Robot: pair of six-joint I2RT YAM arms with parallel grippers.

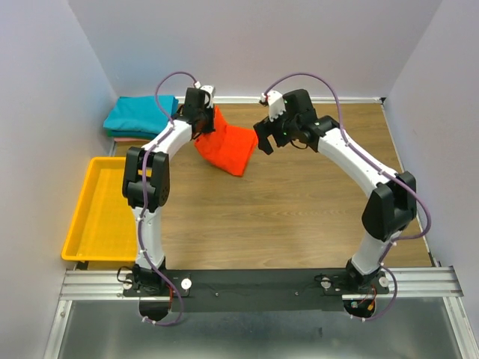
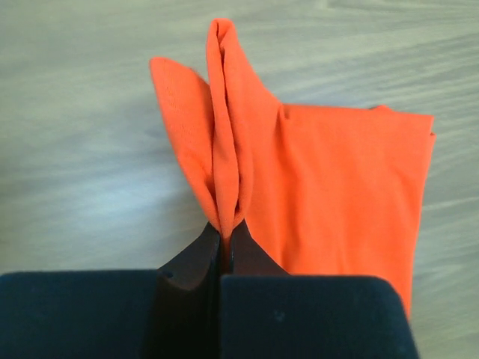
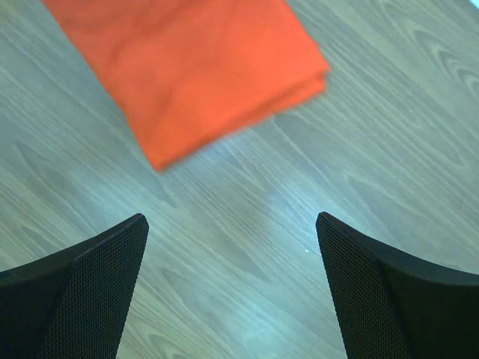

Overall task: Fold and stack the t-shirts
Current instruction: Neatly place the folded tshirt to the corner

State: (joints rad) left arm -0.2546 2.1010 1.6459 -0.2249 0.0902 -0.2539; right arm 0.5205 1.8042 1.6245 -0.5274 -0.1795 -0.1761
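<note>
A bright orange-red t-shirt, folded, lies at the back middle of the wooden table, with its left edge lifted. My left gripper is shut on that raised edge. In the left wrist view the cloth bunches into a pinched fold between the closed jaws of that gripper. My right gripper hovers just right of the shirt, open and empty. In its wrist view the right gripper has its fingers wide apart over bare wood, and the shirt's folded corner lies beyond them. A folded teal t-shirt rests in the back left corner.
A yellow plastic tray sits along the left edge of the table. Walls close in the table at the back and on both sides. Bare wood stretches between the arms and the shirt.
</note>
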